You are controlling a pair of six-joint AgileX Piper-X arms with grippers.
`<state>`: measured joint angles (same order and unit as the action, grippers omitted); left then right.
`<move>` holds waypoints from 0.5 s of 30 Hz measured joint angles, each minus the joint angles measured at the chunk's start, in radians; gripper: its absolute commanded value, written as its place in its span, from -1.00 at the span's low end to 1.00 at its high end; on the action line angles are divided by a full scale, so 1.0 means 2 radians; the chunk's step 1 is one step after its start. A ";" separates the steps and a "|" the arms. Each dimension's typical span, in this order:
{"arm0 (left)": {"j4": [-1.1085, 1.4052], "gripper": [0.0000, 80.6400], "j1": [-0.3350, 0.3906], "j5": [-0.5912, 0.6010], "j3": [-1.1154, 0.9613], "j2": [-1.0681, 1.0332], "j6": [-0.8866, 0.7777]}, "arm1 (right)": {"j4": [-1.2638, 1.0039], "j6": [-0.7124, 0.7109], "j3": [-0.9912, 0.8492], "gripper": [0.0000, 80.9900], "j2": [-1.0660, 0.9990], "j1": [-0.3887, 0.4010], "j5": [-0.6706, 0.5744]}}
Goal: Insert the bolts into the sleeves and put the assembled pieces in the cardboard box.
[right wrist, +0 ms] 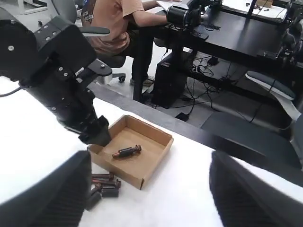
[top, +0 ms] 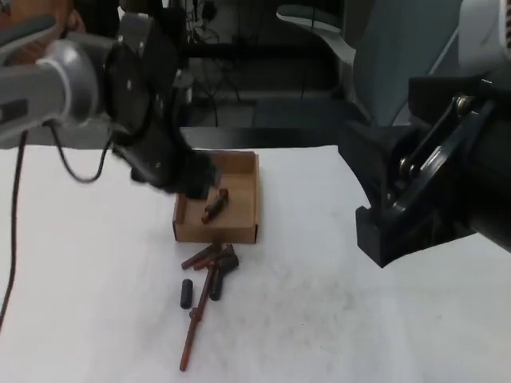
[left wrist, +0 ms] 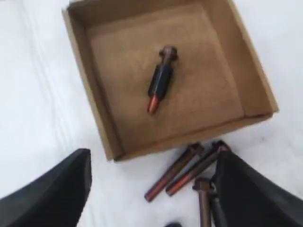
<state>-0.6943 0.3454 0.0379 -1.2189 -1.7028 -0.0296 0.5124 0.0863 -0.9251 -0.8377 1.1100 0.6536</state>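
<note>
Left gripper (left wrist: 154, 163) spread wide, empty, hovering above cardboard box (left wrist: 97, 101). One assembled piece (left wrist: 161, 80) lies inside box. Loose bolts (left wrist: 182, 170) and sleeves (top: 186, 294) on bench (top: 359, 319) just beside box. Right gripper (right wrist: 149, 184) fingers parted, empty, well apart.

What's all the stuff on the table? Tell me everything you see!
Cardboard box: one, brown, mid-bench.
Assembled piece: one, copper bolt in black sleeve, lying inside the box.
Loose bolts: about four, copper, on the cloth beside the box, robot's side.
Loose sleeves: about three, black, among those bolts.
Cloth: one, white, covering the bench.
Left gripper: one, black, open, over the box.
Right gripper: one, black, open, raised, right of the box.
</note>
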 measured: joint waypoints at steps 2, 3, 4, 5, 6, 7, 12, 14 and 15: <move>-0.022 0.67 0.000 -0.005 0.018 0.001 -0.027 | 0.000 0.006 0.000 0.64 -0.004 0.000 -0.004; -0.033 0.64 0.000 -0.008 0.028 -0.001 -0.039 | 0.000 0.008 0.000 0.64 -0.005 0.000 -0.005; -0.042 0.61 0.000 -0.009 0.035 -0.002 -0.046 | 0.001 0.010 0.000 0.64 -0.006 0.000 -0.005; -0.049 0.58 0.000 -0.011 0.044 -0.003 -0.053 | 0.002 0.010 0.000 0.64 -0.006 0.000 -0.005; -0.051 0.55 0.000 -0.011 0.052 -0.003 -0.058 | 0.004 0.010 0.000 0.64 -0.006 0.000 -0.005; -0.051 0.53 0.000 -0.011 0.059 -0.003 -0.062 | 0.006 0.013 0.000 0.64 -0.006 0.000 -0.005; -0.048 0.53 0.002 -0.007 0.078 -0.003 -0.073 | 0.011 0.020 0.000 0.64 -0.006 0.000 -0.005; -0.046 0.53 0.006 -0.007 0.079 -0.003 -0.075 | 0.012 0.022 0.000 0.64 -0.006 0.000 -0.005; -0.043 0.53 0.009 -0.007 0.079 -0.003 -0.076 | 0.012 0.023 0.000 0.64 -0.006 0.000 -0.005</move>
<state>-0.7812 0.3625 0.0235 -1.0613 -1.7082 -0.1810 0.5354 0.1323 -0.9251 -0.8497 1.1100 0.6443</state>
